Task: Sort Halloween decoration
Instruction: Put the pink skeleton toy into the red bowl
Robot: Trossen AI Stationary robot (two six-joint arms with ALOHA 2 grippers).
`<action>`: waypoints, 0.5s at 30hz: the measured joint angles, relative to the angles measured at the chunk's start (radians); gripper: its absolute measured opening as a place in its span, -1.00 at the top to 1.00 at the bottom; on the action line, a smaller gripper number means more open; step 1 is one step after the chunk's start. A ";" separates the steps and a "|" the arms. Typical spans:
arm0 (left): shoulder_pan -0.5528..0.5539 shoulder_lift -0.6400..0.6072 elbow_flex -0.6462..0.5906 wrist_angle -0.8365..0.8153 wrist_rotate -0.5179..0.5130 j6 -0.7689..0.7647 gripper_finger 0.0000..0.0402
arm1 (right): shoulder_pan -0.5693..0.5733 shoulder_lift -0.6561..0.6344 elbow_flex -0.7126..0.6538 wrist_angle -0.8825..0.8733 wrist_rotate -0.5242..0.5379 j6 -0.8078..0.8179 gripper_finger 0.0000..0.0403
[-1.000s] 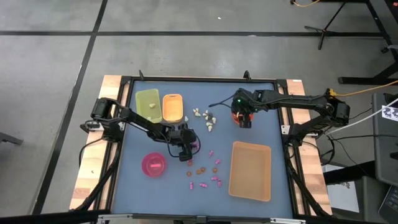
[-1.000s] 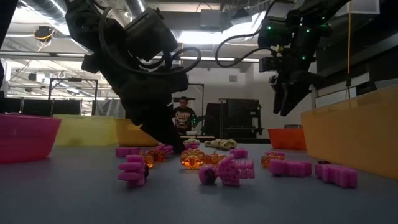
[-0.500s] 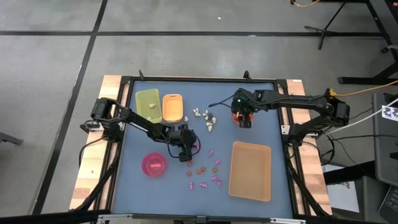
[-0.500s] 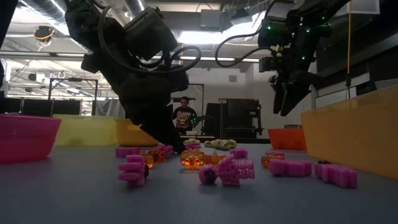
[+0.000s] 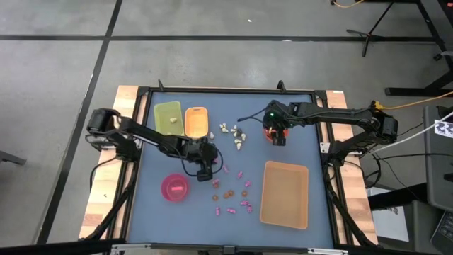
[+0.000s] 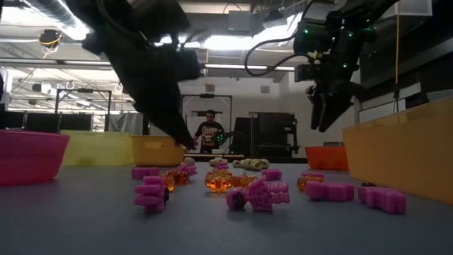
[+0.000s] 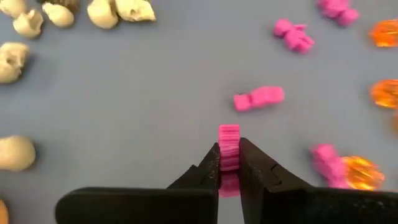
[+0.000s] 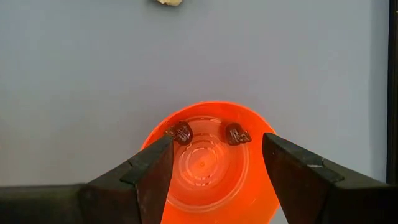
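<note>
Halloween decoration trinkets are scattered over the middle of the blue worktop: cream skull-like pieces lie near the orange tray, while magenta and orange-brown pieces are spread between the pink bowl and the large tan tray. A green tray sits just beside the orange one.

The left arm is stretched from the worktop's left edge toward the centre, and its left claw is held above the surface, raised clear of the pile in the low view. In the left wrist view its fingers are pressed onto a ribbed magenta trinket, which is pinched upright between them.

The right arm is extended from the right edge, with its wrist bent downward. The right claw is held over the red bowl, its jaws spread wide to either side of the bowl's rim. Two dark grey trinkets are seen inside that bowl.
</note>
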 joint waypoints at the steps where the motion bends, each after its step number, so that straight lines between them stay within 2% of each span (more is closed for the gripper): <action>1: -0.004 -0.022 0.000 -0.023 0.011 -0.011 0.93 | 0.000 0.000 0.000 0.004 -0.009 0.014 -0.21; 9: -0.081 -0.189 0.001 -0.138 0.121 -0.087 0.93 | 0.000 0.000 0.000 0.099 -0.080 0.165 -0.21; 15: -0.191 -0.244 0.002 -0.299 0.142 -0.189 0.93 | 0.000 0.000 0.000 0.168 -0.101 0.290 -0.21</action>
